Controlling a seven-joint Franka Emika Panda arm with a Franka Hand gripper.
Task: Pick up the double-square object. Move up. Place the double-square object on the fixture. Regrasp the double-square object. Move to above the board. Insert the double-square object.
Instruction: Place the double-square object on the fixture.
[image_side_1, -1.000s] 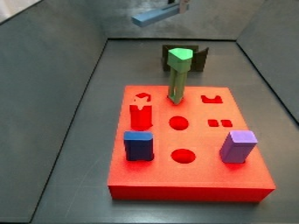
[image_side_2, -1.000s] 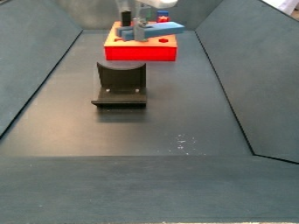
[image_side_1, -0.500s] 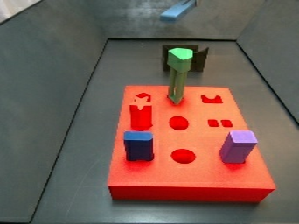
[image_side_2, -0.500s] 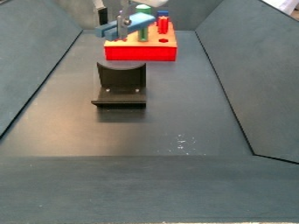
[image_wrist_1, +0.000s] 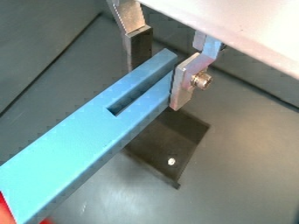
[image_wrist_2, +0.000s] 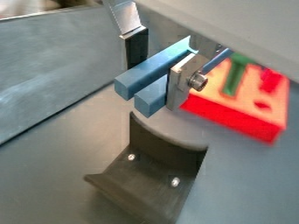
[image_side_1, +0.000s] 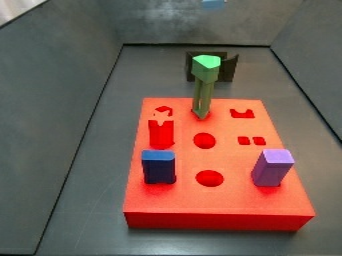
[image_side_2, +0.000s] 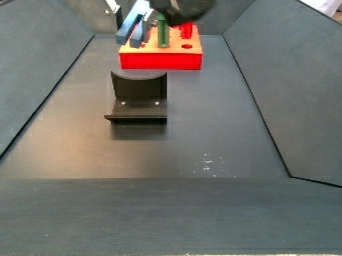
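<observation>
Double-square object (image_wrist_1: 111, 122): one, slate-blue, long and slim. You find it clamped between the fingers (image_wrist_1: 187, 80) of the hand (image_wrist_2: 160, 66), aloft above the fixture (image_wrist_2: 149, 171). It looks rigid, light and smooth-sided, so it could likely pivot in the pads; take it across the flat faces near mid-length. Fixture: one, dark, on the desk. Board (image_side_1: 217, 170): one, red, carrying one green peg (image_side_1: 202, 88), one blue block (image_side_1: 158, 166), one purple block (image_side_1: 273, 167).
</observation>
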